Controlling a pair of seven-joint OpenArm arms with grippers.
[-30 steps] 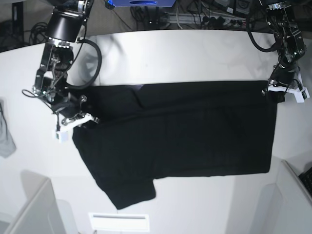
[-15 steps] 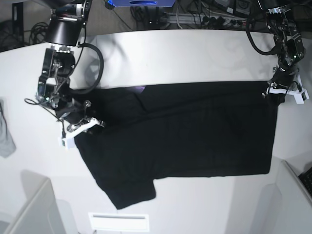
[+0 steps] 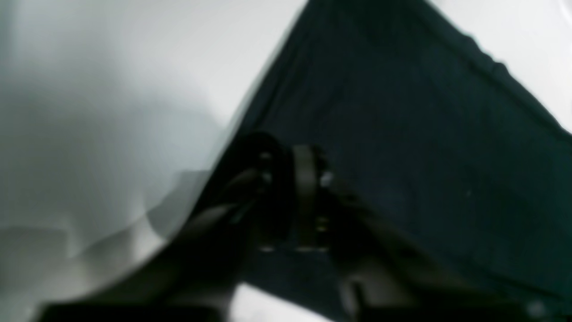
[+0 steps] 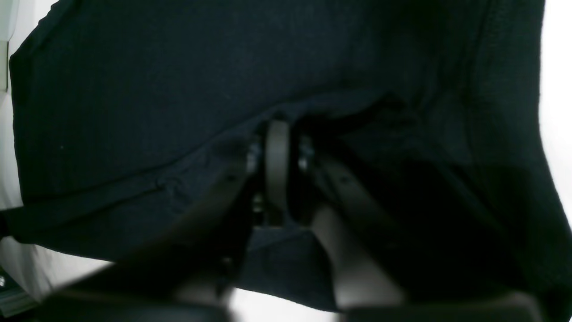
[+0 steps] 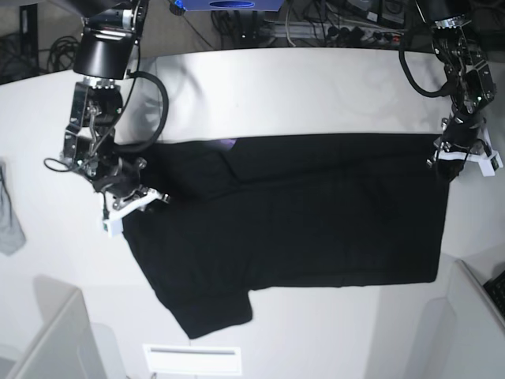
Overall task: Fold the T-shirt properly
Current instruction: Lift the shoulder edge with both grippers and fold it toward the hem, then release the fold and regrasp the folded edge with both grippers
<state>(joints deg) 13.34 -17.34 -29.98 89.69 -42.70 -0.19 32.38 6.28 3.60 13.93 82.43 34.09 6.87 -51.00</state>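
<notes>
Base view: black T-shirt (image 5: 300,213) lies spread on white table (image 5: 316,87).

I see my right gripper (image 5: 130,207) nearly shut at the T-shirt (image 5: 300,229) edge, the left gripper (image 5: 461,155) nearly shut too; whether either is starting to open is not readable.

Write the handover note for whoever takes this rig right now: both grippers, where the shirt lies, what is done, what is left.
Left gripper: at the T-shirt's far corner on the base view's right; nearly shut; whether starting to open not readable.
Right gripper: at the shirt's edge on the base view's left, by the sleeve; nearly shut too; whether starting to open not readable either.
T-shirt: spread on the white table, plain black side up, one fold made along the far edge, a sliver of purple showing at that fold. A sleeve sticks out toward the near edge.
Grey cloth: at the table's edge, untouched.
Left: tuck the sleeve, fold again into a compact shape.
</notes>
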